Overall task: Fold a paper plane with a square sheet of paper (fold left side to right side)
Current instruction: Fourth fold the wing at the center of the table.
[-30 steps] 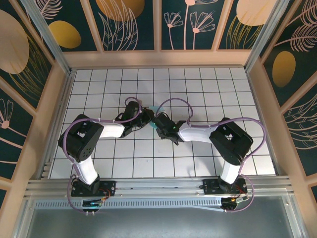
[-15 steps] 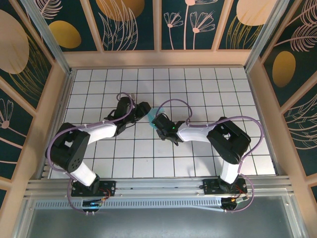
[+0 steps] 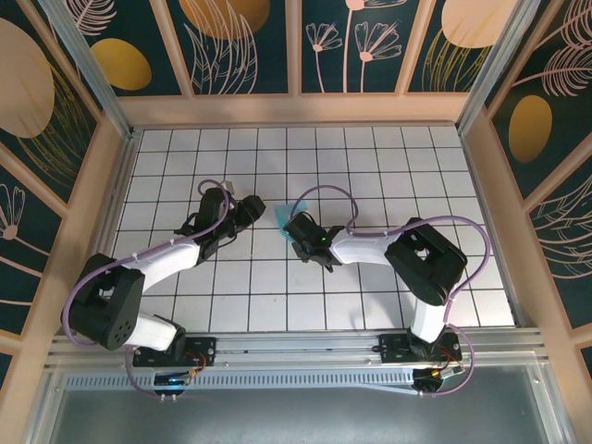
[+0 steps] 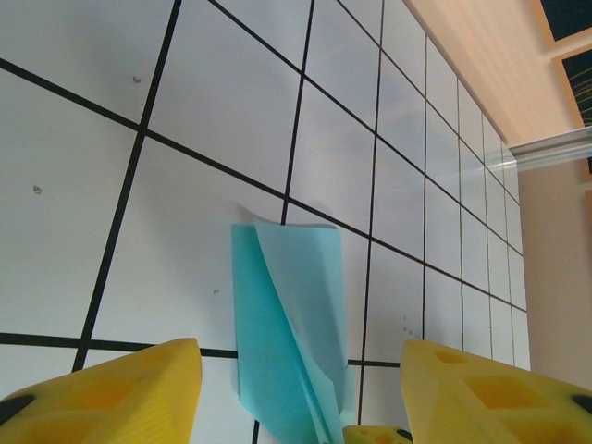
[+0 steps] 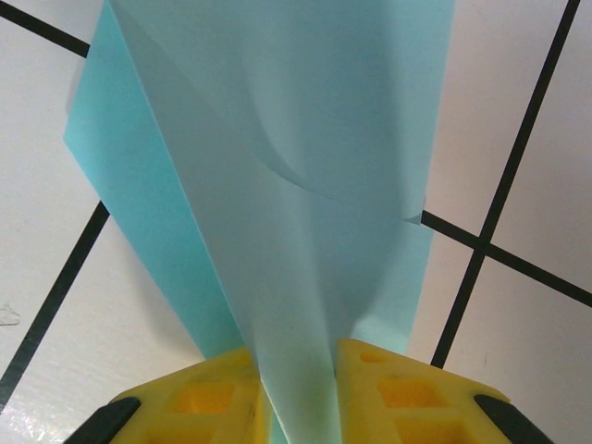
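Top external view: the left arm reaches diagonally over the white gridded worktop point(image 3: 388, 166), and the left claw point(image 3: 257, 209) sits left of centre, aimed rightward. Just beside its tip, to the right, lies the turquoise paper plane point(image 3: 296, 207), a small folded sliver near the middle of the grid. The right claw point(image 3: 296, 226) meets the paper's near end from the right side, with its arm trailing back toward the right base.

Left wrist view: the left claw point(image 4: 301, 350) is spread wide, its yellow fingers point(image 4: 120, 388) standing well apart on either side of the frame and touching nothing. Ahead, between them, the paper plane point(image 4: 287, 314) rests on the worktop across a black grid line, folded narrow, with one long flap lifting up off the layer beneath.

Right wrist view: the right claw point(image 5: 296, 361) is part open around the paper plane point(image 5: 277, 185), its narrow end not yet pinched between the two yellow fingers point(image 5: 388, 388). From the narrow end the paper fans outward in overlapping layers, lengthwise creases showing, and a small wrinkle marks the upper layer.
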Available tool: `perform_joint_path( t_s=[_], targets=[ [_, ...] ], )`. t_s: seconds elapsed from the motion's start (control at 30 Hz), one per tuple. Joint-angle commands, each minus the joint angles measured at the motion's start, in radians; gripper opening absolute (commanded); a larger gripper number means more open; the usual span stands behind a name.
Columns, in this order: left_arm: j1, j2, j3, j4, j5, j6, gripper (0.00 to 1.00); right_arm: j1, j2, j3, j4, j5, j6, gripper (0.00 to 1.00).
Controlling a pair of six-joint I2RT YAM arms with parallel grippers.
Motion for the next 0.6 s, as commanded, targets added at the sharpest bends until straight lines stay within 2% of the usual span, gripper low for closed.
perform_joint_path(
  t_s=[0.0, 0.33, 0.57],
  targets=[
    [0.008, -0.022, -0.012, -0.031, -0.011, 0.028, 0.59, -0.004, 0.004, 0.004, 0.008, -0.03, 0.001, 0.22],
    [0.008, -0.016, -0.025, -0.03, 0.004, 0.028, 0.59, -0.052, -0.035, -0.077, 0.087, -0.163, 0.013, 0.15],
    [0.008, 0.001, -0.029, -0.017, 0.043, 0.037, 0.6, -0.127, -0.086, -0.124, 0.127, -0.323, 0.017, 0.13]
  ],
)
